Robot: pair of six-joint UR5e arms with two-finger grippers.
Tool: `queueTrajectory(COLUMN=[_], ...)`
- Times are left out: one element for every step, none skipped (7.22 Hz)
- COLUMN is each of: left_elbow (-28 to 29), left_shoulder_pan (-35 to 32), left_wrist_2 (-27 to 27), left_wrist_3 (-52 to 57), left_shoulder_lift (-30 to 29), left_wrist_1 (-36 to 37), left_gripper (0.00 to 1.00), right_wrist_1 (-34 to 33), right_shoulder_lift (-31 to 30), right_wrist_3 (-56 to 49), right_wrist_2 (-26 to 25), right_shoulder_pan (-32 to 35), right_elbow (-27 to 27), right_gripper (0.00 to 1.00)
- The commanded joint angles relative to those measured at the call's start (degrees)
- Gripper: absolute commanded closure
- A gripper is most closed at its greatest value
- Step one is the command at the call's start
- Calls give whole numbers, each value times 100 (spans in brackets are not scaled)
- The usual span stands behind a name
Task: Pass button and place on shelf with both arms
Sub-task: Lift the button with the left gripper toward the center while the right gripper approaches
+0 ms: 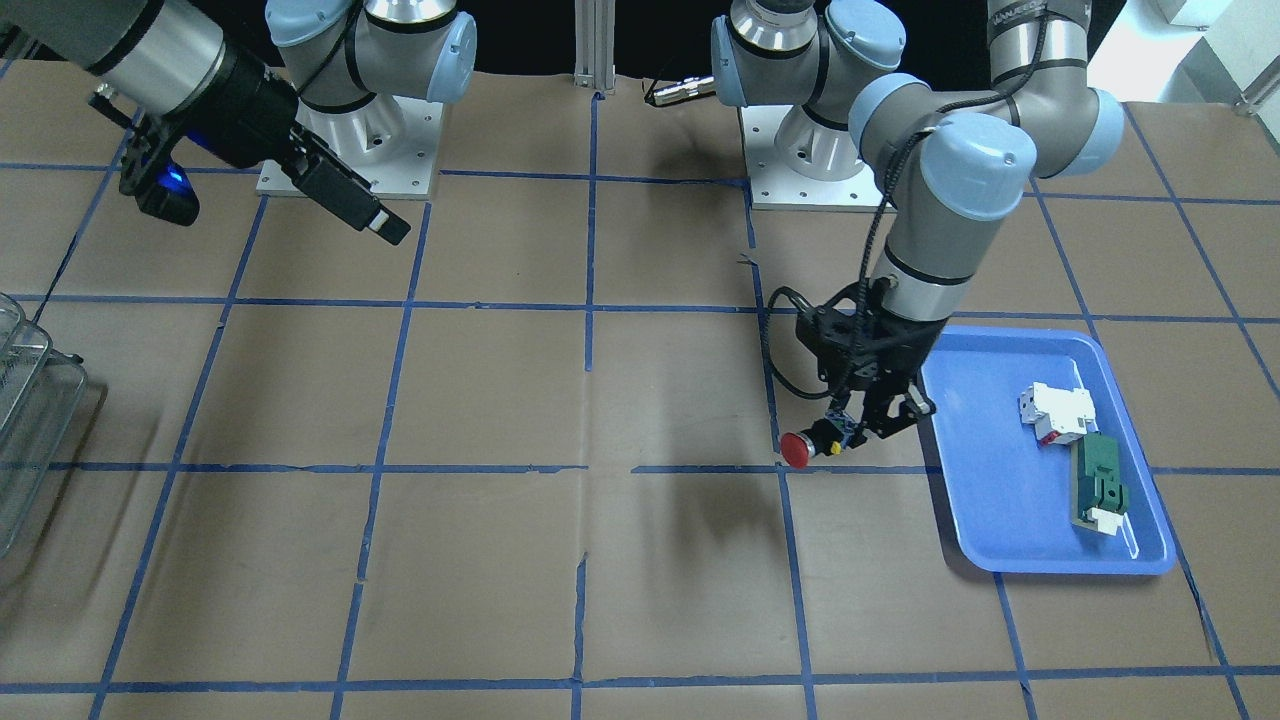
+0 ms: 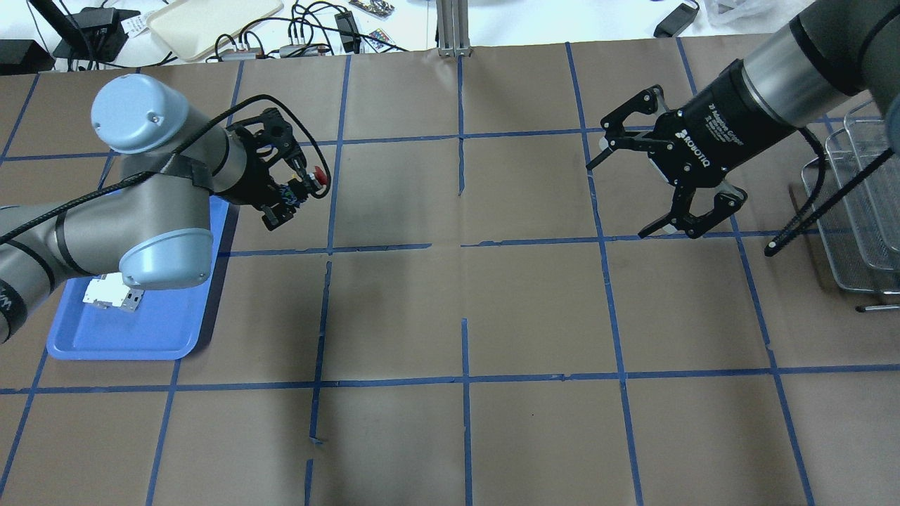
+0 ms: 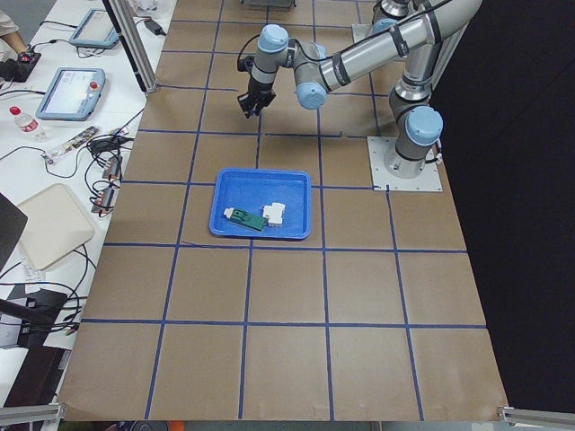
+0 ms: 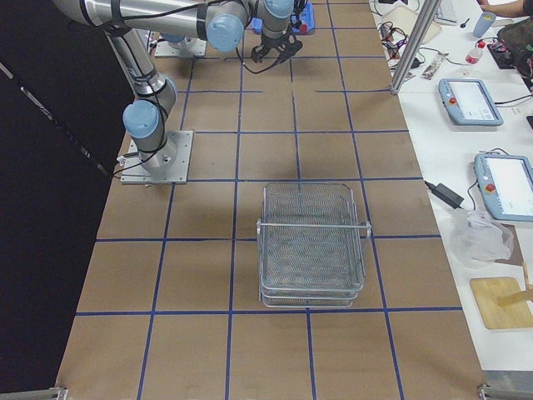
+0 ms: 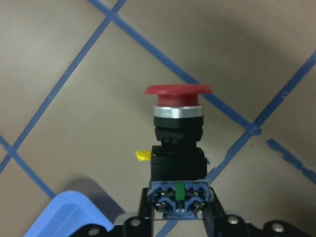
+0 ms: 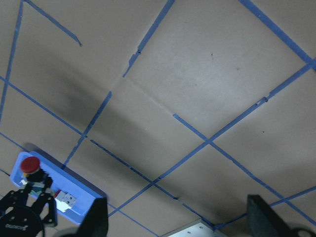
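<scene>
My left pincer [image 1: 848, 432] pinches one button [image 1: 800, 447], glossy red mushroom cap, black cylindrical body; my right pincer [image 2: 617, 199] hangs spread. One wire-mesh shelf [image 4: 312, 246], one blue plastic tray [image 1: 985, 500].

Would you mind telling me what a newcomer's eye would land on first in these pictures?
First comes the button with its bright red cap, clamped in the left pincer just beside the blue tray. Next is the right pincer, spread wide open over the bare brown table on the opposite side. Near it stands the wire shelf.
</scene>
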Motion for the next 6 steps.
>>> queueTrajectory(left_elbow=[15, 7, -2, 15, 111, 295], left_shoulder_pan=[-846, -1101, -1304, -1523, -1638, -1709], left_wrist_2=[-272, -388, -450, -677, -870, -1220], left_wrist_3=[328, 328, 320, 302, 319, 363], left_shoulder_lift=[285, 356, 313, 347, 365, 322], left_wrist_1=[-441, -529, -643, -766, -793, -924], left_gripper=[100, 100, 100, 100, 100, 100], right_wrist_1=[-89, -263, -291, -291, -291, -274], right_shoulder_lift=[331, 340, 367, 384, 358, 358], right_wrist_3=[-32, 47, 56, 100, 231, 423], right_wrist_2=[479, 725, 789, 946, 887, 842], right_shoulder_pan=[-138, -138, -138, -129, -103, -59], right_elbow=[-56, -65, -13, 5, 23, 101], right_gripper=[0, 0, 0, 0, 0, 0])
